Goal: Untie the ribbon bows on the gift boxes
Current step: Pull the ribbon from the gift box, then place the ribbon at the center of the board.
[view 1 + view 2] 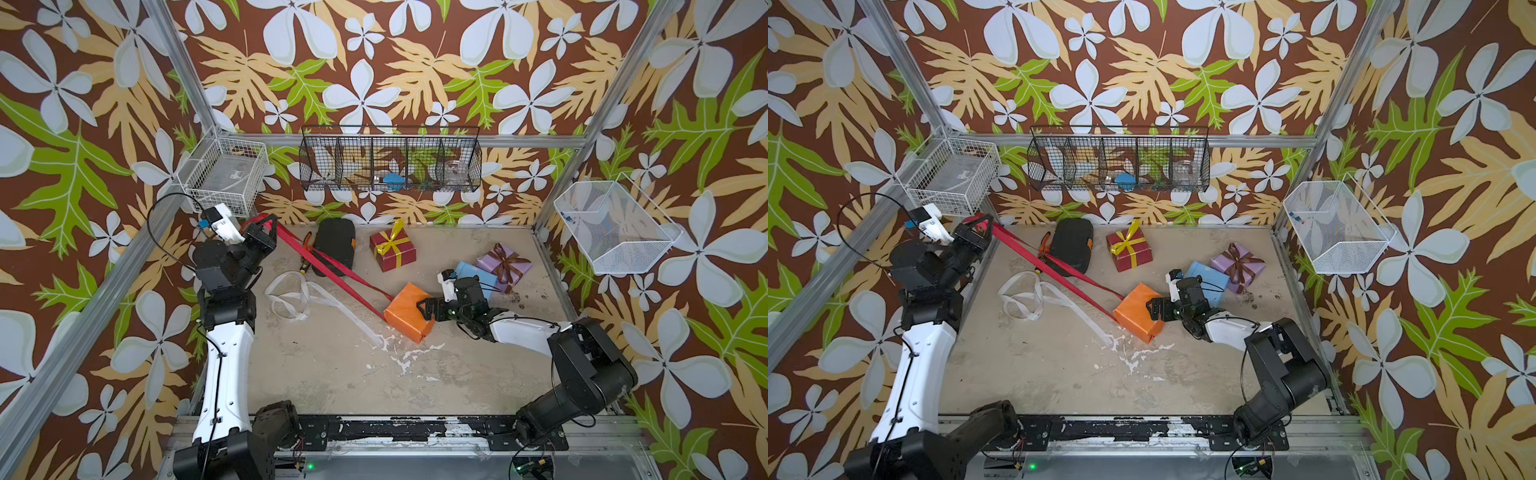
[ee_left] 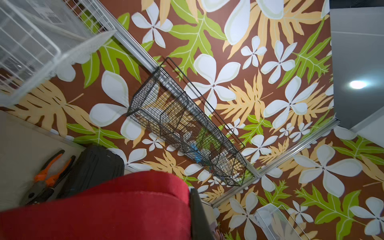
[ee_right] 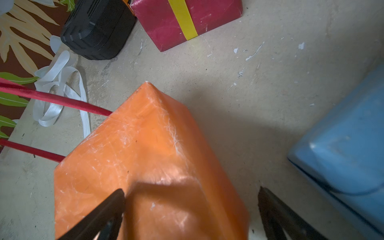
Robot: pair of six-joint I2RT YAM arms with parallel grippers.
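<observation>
My left gripper (image 1: 262, 227) is raised at the back left corner, shut on the red ribbon (image 1: 332, 262). Two strands of it run taut down to the orange gift box (image 1: 405, 313); in the left wrist view the red ribbon (image 2: 104, 207) fills the near corner. My right gripper (image 3: 191, 197) stands open at the orange gift box (image 3: 149, 149), one finger over its top and the other beside its edge. A white ribbon (image 1: 299, 301) lies loose on the table. The dark red box (image 1: 395, 249) bears a yellow bow (image 1: 392, 237), the lilac box (image 1: 503, 262) a brown bow. The light blue box (image 1: 473, 274) is bare.
A black tool case (image 1: 334, 247) and orange-handled pliers (image 1: 306, 249) lie under the taut ribbon at the back. On the walls hang a white wire basket (image 1: 224, 174), a long black wire basket (image 1: 390, 164) and a white mesh basket (image 1: 615, 226).
</observation>
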